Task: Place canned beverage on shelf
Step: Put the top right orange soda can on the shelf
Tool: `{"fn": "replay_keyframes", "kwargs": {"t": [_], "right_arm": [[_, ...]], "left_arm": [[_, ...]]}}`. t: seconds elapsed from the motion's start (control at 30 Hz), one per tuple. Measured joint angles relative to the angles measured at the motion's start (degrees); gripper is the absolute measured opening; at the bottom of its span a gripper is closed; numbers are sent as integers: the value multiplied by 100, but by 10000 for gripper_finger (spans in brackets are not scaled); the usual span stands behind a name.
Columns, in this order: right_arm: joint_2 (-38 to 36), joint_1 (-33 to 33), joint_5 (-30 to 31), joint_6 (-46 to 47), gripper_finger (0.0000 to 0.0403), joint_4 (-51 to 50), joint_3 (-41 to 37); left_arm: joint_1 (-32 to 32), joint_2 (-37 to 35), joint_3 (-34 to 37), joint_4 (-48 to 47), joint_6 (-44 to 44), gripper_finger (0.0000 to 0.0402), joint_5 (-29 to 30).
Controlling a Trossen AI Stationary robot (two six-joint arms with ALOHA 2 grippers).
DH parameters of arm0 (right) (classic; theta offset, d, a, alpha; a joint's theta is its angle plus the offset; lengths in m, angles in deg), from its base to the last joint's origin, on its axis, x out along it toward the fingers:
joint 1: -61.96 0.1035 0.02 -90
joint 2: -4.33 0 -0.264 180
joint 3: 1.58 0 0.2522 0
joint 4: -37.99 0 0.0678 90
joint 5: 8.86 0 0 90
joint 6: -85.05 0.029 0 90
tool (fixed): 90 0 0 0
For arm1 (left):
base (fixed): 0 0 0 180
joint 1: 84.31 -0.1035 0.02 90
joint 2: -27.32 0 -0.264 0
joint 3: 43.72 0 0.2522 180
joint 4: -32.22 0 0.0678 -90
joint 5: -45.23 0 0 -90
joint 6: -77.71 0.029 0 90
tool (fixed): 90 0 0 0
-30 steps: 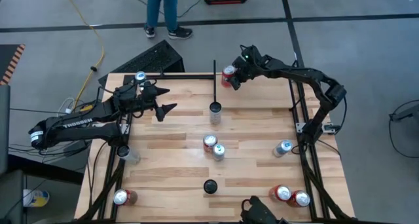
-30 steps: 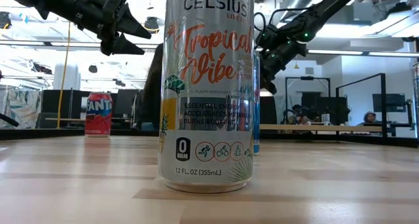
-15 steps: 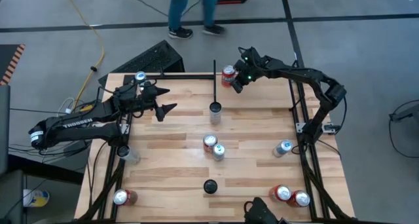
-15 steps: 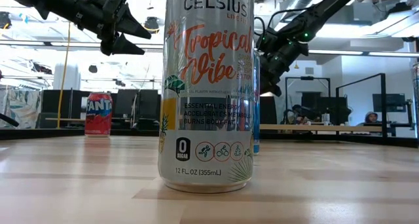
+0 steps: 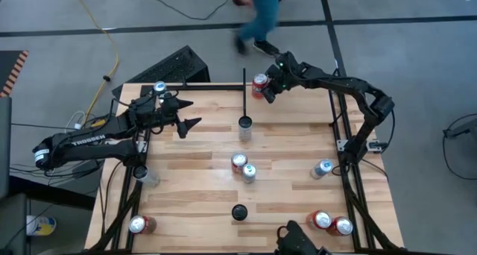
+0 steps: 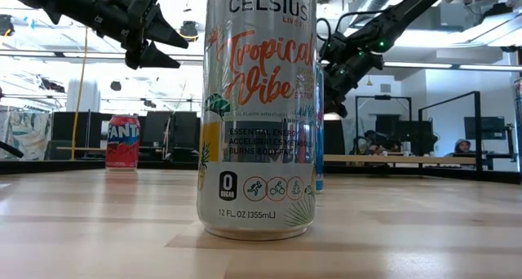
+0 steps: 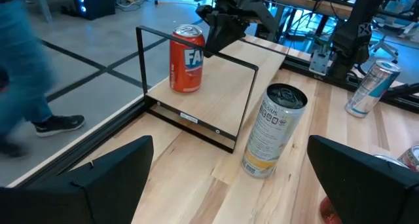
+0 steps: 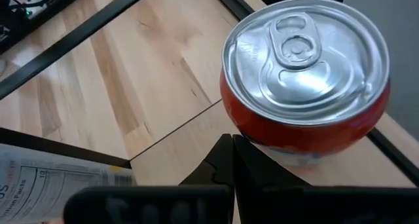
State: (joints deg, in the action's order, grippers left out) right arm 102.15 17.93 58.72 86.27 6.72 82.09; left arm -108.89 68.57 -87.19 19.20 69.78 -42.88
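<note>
A red Fanta can [image 5: 259, 83] stands upright on its base in the far corner of the light wood shelf bay [image 5: 298, 109], just right of the thin black divider bar [image 5: 244, 91]. It also shows in the right wrist view [image 8: 306, 73] and the left wrist view [image 7: 186, 59]. My right gripper [image 5: 267, 92] is shut, its tips just beside the can's upper side and slanting down at it [image 7: 211, 47]. My left gripper [image 5: 188, 113] is open and empty, raised over the far left of the table. My right gripper's shut fingertips [image 8: 232, 149] stand right at the Fanta can's side wall [image 8: 262, 135], below its rim. I cannot tell whether they touch it. The can stands upright on the wood.
A tall black-topped can [image 5: 244, 124] stands at the divider's near end. Two cans [image 5: 243, 168] stand mid-table, one [image 5: 323, 168] at the right, two [image 5: 332, 223] near right, one [image 5: 138, 225] near left. A Celsius can [image 6: 257, 108] fills the low view. A person [image 5: 261, 16] walks beyond the far edge.
Both grippers and the Fanta can have kept their places. The person beyond the table's far edge has walked from left to right.
</note>
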Motion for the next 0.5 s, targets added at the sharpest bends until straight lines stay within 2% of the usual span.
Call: {"fn": "replay_keyframes", "kwargs": {"t": [0.5], "right_arm": [[0, -38, 138, -171, 20, 27, 0]], "left_arm": [[1, 0, 0, 0, -11, 391, 1]]}}
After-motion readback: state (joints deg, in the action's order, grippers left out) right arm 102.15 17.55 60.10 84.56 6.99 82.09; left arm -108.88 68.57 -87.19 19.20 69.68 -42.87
